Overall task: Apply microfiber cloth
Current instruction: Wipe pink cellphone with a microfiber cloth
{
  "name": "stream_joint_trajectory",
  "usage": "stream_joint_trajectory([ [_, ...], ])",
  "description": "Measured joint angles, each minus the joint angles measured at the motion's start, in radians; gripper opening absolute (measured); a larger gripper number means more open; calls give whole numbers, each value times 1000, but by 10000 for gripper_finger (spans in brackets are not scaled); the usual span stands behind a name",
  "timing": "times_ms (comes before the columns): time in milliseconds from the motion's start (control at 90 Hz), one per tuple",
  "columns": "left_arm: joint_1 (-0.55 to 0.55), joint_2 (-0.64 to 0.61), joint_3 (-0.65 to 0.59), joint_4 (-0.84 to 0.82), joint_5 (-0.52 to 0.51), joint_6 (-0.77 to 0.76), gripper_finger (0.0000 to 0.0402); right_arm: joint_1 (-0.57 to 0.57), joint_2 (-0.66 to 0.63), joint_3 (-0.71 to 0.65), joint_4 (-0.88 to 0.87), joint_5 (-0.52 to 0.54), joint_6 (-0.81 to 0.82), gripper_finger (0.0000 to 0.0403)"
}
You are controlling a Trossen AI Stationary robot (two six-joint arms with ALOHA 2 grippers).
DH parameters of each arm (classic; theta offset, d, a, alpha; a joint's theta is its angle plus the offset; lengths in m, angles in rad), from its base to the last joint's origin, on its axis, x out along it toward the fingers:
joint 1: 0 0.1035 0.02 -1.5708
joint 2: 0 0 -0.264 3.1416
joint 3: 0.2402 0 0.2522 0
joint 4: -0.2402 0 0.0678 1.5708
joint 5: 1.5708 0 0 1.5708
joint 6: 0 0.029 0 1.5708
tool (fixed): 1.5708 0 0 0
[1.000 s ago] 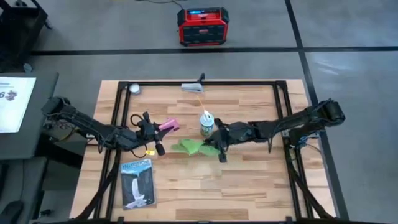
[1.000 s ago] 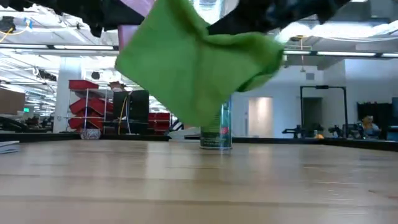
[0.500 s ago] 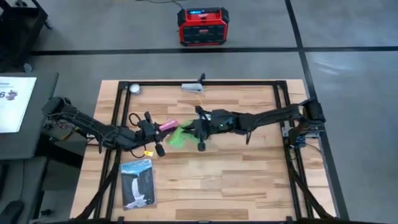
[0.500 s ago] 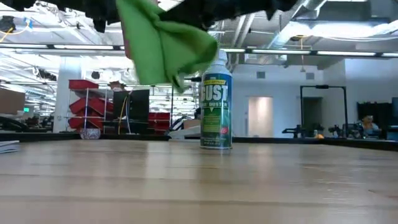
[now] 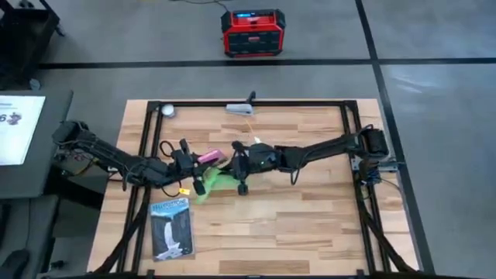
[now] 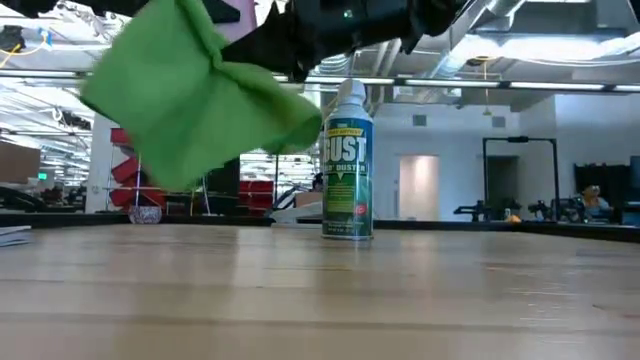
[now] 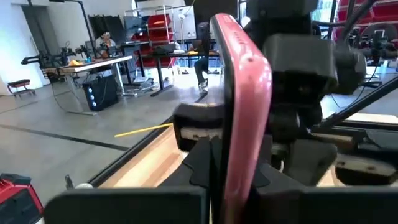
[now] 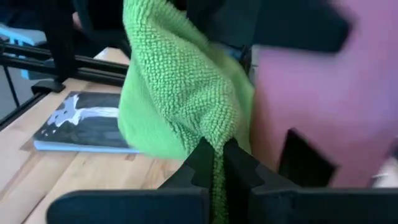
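My right gripper point(image 5: 237, 167) is shut on the bright green microfiber cloth point(image 5: 208, 184), which is in the air left of the table's middle. The cloth point(image 6: 190, 100) hangs rumpled, well clear of the wood. My left gripper point(image 5: 198, 160) is shut on a pink phone point(image 5: 209, 156), also held above the table. In the right wrist view the cloth point(image 8: 180, 93) hangs right beside the phone point(image 8: 323, 112); whether they touch I cannot tell. My left gripper pinches the pink phone between its two fingers, which press on the phone's two broad faces point(image 7: 239, 155). The phone stands on edge and sticks out past the fingertips, clear of the table. My right gripper pinches a bunched fold of the cloth point(image 8: 214, 163) between its two fingertips, reaching level from the table's right. The rest of the cloth billows slack beyond and below the fingers, clear of the table.
A green-and-white duster can point(image 6: 347, 165) stands upright just behind the right arm point(image 5: 256, 146). A blue-grey booklet point(image 5: 170, 227) lies near the front left. A grey tool point(image 5: 240, 108) and a small ball point(image 5: 167, 110) lie at the far edge. Black frame rails point(image 5: 350, 132) border the table.
My right gripper has carried the cloth toward the table's left, past the duster can and up to the phone. The cloth stayed clear of the table, and its loose part swung out to the left and near side.
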State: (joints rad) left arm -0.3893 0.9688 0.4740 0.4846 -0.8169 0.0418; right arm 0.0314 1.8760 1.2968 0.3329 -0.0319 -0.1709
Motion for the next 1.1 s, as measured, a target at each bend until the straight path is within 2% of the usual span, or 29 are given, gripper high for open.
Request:
stream_joint_trajectory([
  [311, 0, 0, 0, 1, -9, -1, 2, -34, -139, 0, -81, 46, -73, 0],
  [411, 0, 0, 0, -3, -11, -1, 2, -34, -136, 0, -90, 49, -68, 0],
  [611, 0, 0, 0, -15, 3, -16, 2, -9, -50, -2, -82, 55, -40, 0],
  [756, 0, 0, 0, -23, 2, -27, 2, -2, -68, 14, -54, 56, -44, 0],
  [1100, 0, -1, 1, -22, -2, -27, 2, -6, -95, 149, -175, 56, -135, 0],
])
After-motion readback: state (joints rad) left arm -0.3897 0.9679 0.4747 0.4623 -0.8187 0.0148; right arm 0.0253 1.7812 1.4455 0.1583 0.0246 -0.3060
